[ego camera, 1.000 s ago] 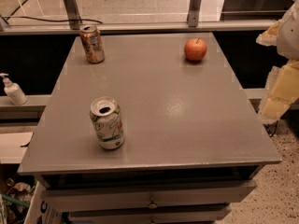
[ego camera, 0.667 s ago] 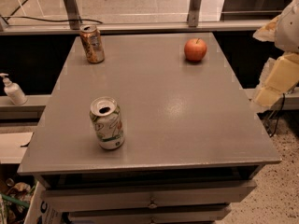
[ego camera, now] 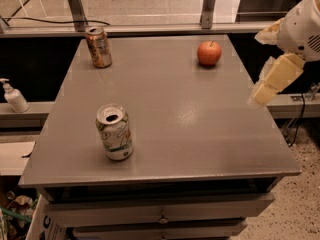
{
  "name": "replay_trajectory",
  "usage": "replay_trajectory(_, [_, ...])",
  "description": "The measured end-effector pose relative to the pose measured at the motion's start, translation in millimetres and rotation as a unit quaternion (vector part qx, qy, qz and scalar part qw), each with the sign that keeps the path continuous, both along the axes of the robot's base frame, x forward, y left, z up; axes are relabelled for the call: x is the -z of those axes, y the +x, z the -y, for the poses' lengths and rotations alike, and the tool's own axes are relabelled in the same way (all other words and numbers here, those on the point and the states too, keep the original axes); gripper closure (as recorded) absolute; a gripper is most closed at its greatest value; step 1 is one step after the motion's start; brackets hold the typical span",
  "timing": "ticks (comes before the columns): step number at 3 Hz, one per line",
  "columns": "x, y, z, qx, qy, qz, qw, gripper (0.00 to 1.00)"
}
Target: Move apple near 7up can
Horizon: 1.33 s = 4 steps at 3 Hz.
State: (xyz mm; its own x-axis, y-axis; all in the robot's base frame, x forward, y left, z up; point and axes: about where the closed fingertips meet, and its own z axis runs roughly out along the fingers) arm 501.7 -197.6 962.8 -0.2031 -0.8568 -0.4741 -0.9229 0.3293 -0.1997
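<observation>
From my station, the apple sits upright, stem up, at the far right of the grey surface, close to the back edge. The 7up can stands toward the near left, its opened silver top facing up. The two are well apart, roughly on a diagonal across the surface, so I judge the task has not begun in earnest: nothing holds the apple.

The gripper hangs off the right side of the surface, beyond its edge and above it, angled down and inward. It is nearer to the apple than to either can and touches nothing. It is spread wide open. I read that position as a staging pose, off to the side so the arm can swing in toward the apple from the right without crossing the cans.

An orange-brown can stands at the far left corner, level with the apple but well apart from it. It is not the target, and I would not want to mistake it for the one that is. Bare space surrounds the 7up can, which should leave room to set the apple beside it. A pump bottle rests on a ledge off to the left, out of the way.
</observation>
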Motion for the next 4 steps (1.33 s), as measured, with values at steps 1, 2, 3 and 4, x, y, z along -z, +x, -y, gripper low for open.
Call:
replay_trajectory(1, [6.2,18.7,-13.2,0.008,0.031,0.008,0.9994,0.0])
replay_trajectory(2, [6.2,18.7,-13.3,0.008,0.031,0.008,0.9994,0.0])
replay_trajectory(3, [13.7,37.4,-13.6,0.017,0.059,0.021,0.9979,0.0])
replay_trajectory(4, [17.5,72.1,-12.9,0.037,0.097,0.049,0.9934,0.0])
